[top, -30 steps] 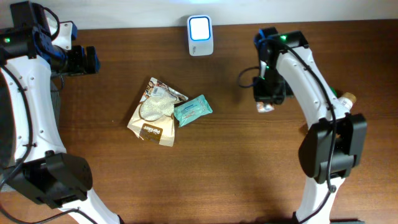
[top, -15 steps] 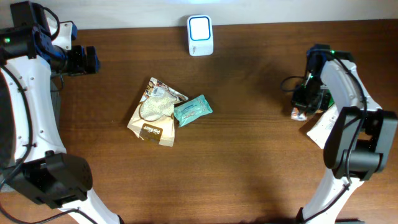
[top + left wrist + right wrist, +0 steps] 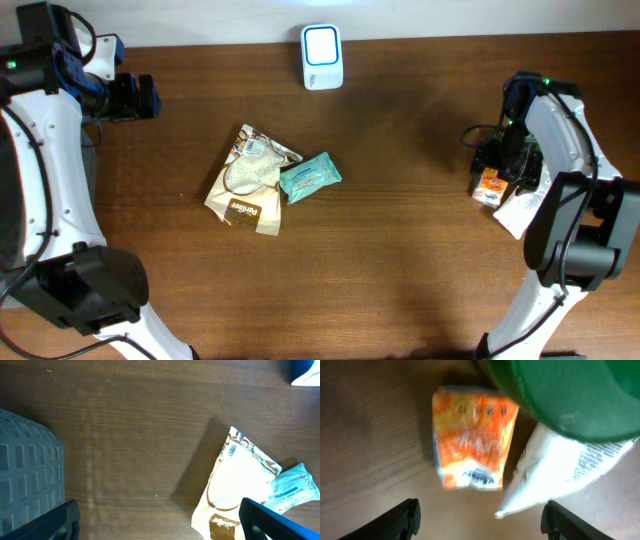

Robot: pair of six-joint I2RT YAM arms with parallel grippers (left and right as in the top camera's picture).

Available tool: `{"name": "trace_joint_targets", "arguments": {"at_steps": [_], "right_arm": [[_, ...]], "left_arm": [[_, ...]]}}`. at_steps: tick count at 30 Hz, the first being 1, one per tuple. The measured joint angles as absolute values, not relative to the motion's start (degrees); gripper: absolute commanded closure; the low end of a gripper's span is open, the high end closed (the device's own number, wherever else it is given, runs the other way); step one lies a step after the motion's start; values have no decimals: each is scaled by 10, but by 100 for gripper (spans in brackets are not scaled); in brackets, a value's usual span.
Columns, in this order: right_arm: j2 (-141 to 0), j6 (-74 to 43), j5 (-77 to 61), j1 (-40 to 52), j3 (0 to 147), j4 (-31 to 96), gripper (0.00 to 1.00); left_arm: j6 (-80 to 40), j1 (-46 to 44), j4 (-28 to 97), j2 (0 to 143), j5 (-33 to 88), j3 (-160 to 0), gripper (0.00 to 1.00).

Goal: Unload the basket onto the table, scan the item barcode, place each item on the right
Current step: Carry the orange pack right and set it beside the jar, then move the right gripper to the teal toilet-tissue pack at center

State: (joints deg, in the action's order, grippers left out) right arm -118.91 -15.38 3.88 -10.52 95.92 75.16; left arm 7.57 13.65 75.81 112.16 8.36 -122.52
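where the orange packet (image 3: 489, 186) lies flat on the table (image 3: 400, 260), far to the right of the scanner (image 3: 322, 56) and nearer the arm bases than it, the right gripper (image 3: 479, 520) hangs over the packet with its fingers spread wide and nothing held between them. a white pouch (image 3: 560, 467) lies just beside the packet, seemingly touching it, on the side away from the scanner. judged from this, your step is to part cleanly from the packet: raise the wrist straight up with the fingers apart, so that neither tip drags packet or pouch. likely next are the brown pouch (image 3: 245, 185) and the teal pack (image 3: 309, 177) overlapping it, left of the scanner and nearer the bases. a barcode shows on the brown pouch's upper face. the left gripper (image 3: 161, 521), far left of the scanner, is spread fully and empty.
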Motion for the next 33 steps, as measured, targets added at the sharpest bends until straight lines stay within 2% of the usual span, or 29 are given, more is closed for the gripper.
{"name": "trace_joint_targets", "arguments": {"at_steps": [8, 9, 10, 11, 20, 22, 24, 33], "right_arm": [[-1188, -55, -114, -54, 1050, 778, 24], [-1186, -47, -135, -35, 1051, 774, 22], [-1186, -43, -153, -17, 1051, 769, 14], [-1186, -38, -168, 4, 1052, 761, 2], [-1186, -31, -229, 164, 1052, 635, 2], [-1186, -48, -235, 177, 1052, 595, 7], [-1190, -60, -254, 183, 1052, 569, 8], [-1311, -70, -373, 183, 1055, 530, 9]], "left_arm": [[76, 136, 758, 1122, 84, -1225, 1], [76, 136, 758, 1122, 84, -1225, 1], [76, 136, 758, 1122, 84, -1225, 1], [76, 136, 758, 1122, 84, -1225, 1], [76, 136, 758, 1122, 84, -1225, 1], [76, 136, 758, 1122, 84, -1225, 1], [76, 136, 758, 1122, 84, -1225, 1], [76, 136, 758, 1122, 84, -1225, 1]]}}
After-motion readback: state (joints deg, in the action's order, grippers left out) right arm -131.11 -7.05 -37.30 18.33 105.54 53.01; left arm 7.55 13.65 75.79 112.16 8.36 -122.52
